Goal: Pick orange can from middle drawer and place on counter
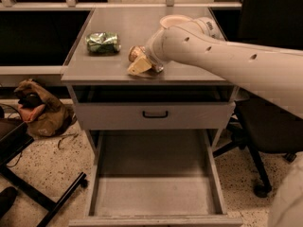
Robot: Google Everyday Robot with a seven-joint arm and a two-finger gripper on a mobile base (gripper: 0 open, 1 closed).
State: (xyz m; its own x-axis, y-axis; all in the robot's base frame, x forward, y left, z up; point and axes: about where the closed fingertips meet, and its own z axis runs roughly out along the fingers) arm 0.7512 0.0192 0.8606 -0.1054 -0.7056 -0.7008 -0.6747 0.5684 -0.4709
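The orange can (136, 53) shows only as a small orange-gold patch on the counter (189, 72), near its front edge, mostly hidden by my gripper. My gripper (140, 63) is right at the can, low over the counter, at the end of the white arm (227, 60) that reaches in from the right. The middle drawer (156, 193) is pulled out below, and its flat grey floor holds nothing.
A shiny green can (102, 42) lies on its side on the counter, left of my gripper. A closed drawer front with a black handle (155, 113) sits above the open drawer. A brown bag (40, 112) lies on the floor at left, and a black chair (265, 136) stands at right.
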